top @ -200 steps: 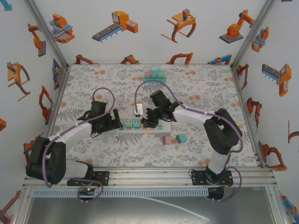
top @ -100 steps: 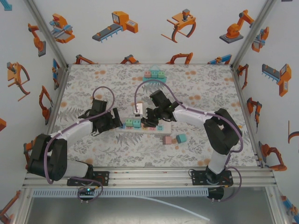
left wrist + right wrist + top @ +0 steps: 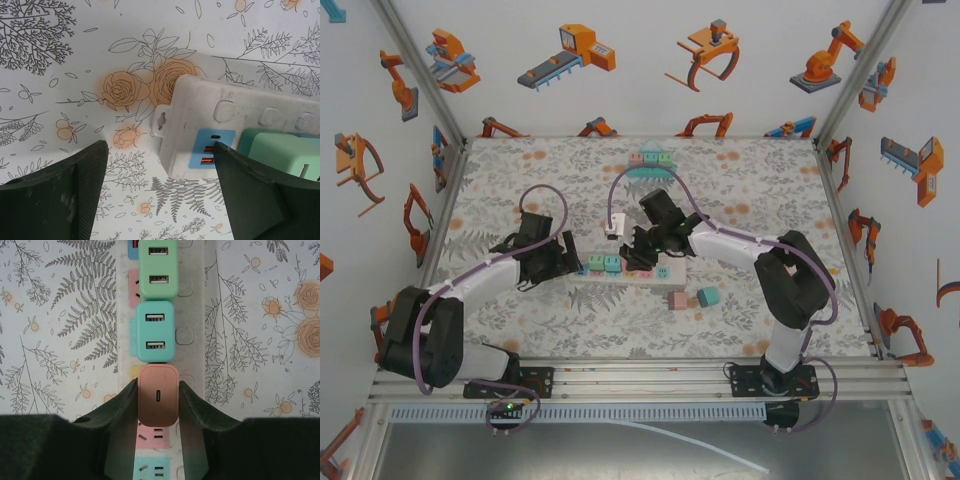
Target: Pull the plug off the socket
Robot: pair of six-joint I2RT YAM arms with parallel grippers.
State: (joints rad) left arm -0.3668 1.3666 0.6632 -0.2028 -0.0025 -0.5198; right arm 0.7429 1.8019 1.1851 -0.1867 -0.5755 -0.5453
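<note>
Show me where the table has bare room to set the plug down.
Bare: the near band between the power strip and the rail; the far-right corner beyond the right arm. Crowded: mid-table around the strip, left gripper, right gripper, and the two loose adapters.

Left pincer stands spread; right pincer is clamped closed.

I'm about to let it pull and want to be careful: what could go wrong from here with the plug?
The left tool stands open over the power strip's end, not clamping it, so the strip may lift along with the pink plug that the right tool grips. The teal plug sits right beside the pink one, so a tilted pull could knock it.
</note>
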